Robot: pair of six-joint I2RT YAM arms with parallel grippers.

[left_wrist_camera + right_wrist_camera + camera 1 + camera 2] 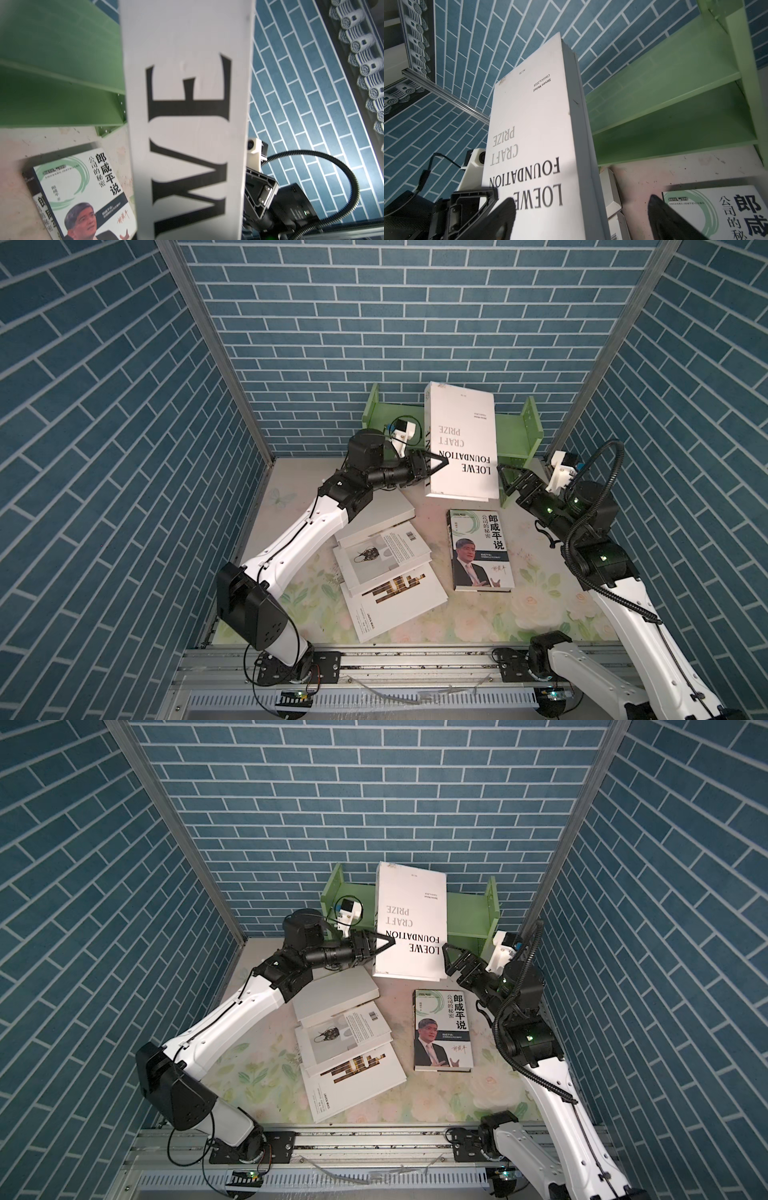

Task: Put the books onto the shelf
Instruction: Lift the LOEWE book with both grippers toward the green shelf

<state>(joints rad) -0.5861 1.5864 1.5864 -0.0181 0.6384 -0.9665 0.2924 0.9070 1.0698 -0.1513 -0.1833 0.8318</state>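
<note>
In both top views the left gripper (436, 466) is closed narrowly on the spine side of the white LOEWE book (461, 439), which stands upright in front of the middle of the green shelf (517, 435). The right gripper (508, 480) is spread wide just beside the book's other edge and holds nothing, and the portrait book (480, 551) lies flat on the table (540, 614). The left wrist view shows the LOEWE book (187, 124) very close by its spine, with the shelf (62, 62) beside it. In the right wrist view the right gripper's fingers (502, 216) stand far apart before the book, and whether they touch it cannot be told.
</note>
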